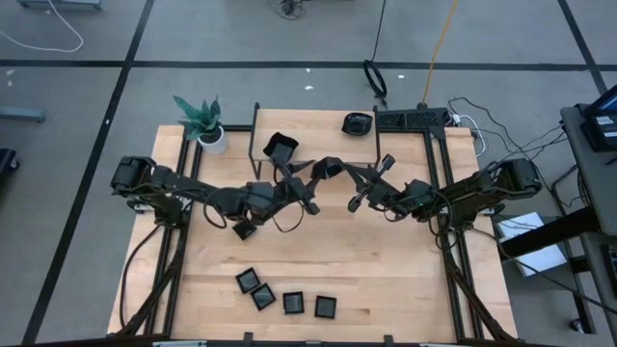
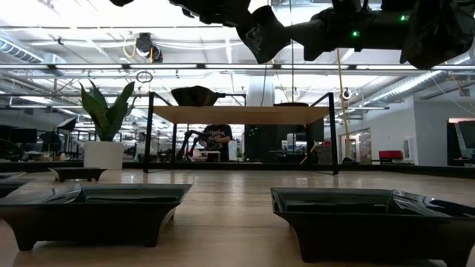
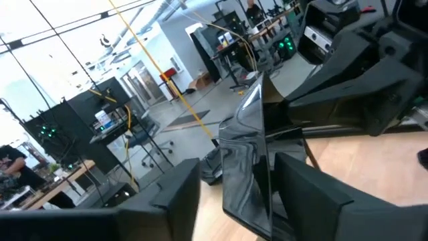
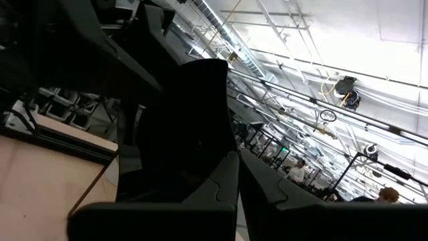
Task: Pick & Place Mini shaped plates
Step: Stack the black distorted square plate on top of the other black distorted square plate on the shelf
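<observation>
High view shows one mini shaped plate (image 1: 332, 170) held in mid-air above the middle of the tabletop (image 1: 386, 260), between the two grippers that meet there. From the left wrist view, the plate (image 3: 246, 157) stands on edge between the left gripper's (image 3: 234, 201) fingers (image 3: 304, 191), which are closing on it. The right wrist view shows a dark plate (image 4: 180, 127) just past the right gripper (image 4: 237, 184), whose fingers lie close together, pinching its edge. The left arm (image 1: 183, 196) reaches in from 9 o'clock, the right arm (image 1: 463, 193) from 3 o'clock, both stretched high and nearly level. A row of four plates (image 1: 285, 296) sits at 6 o'clock. Another plate (image 1: 281, 147) rests on the raised rack (image 1: 255, 135) at 12 o'clock, and one more (image 1: 358, 122) lies there too. The potted plant (image 1: 204, 123) stands at 10 o'clock.
</observation>
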